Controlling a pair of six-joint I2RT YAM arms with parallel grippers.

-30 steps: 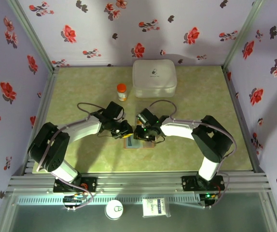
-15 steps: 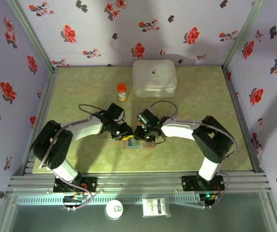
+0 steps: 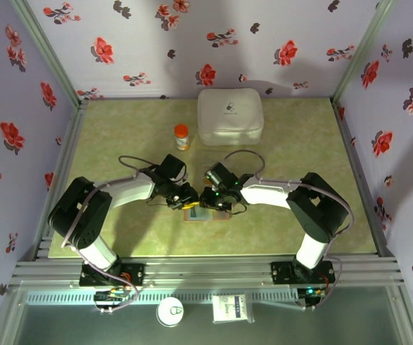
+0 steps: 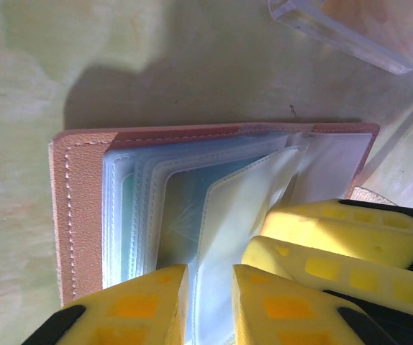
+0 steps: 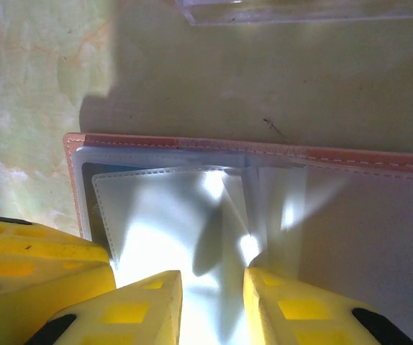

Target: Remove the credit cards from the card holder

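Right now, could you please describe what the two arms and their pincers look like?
The left arm and right arm have white shells, black joints and looping grey cables. The left pincer and right pincer carry blocky yellow fingers with square dimples on black mounts.

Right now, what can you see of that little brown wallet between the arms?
The card holder lies open and flat on the green table, its cover like tan stitched leather. Inside, clear plastic sleeves fan up, a teal card showing through one. The left claw and right claw each straddle a sleeve; whether they pinch it is unclear.
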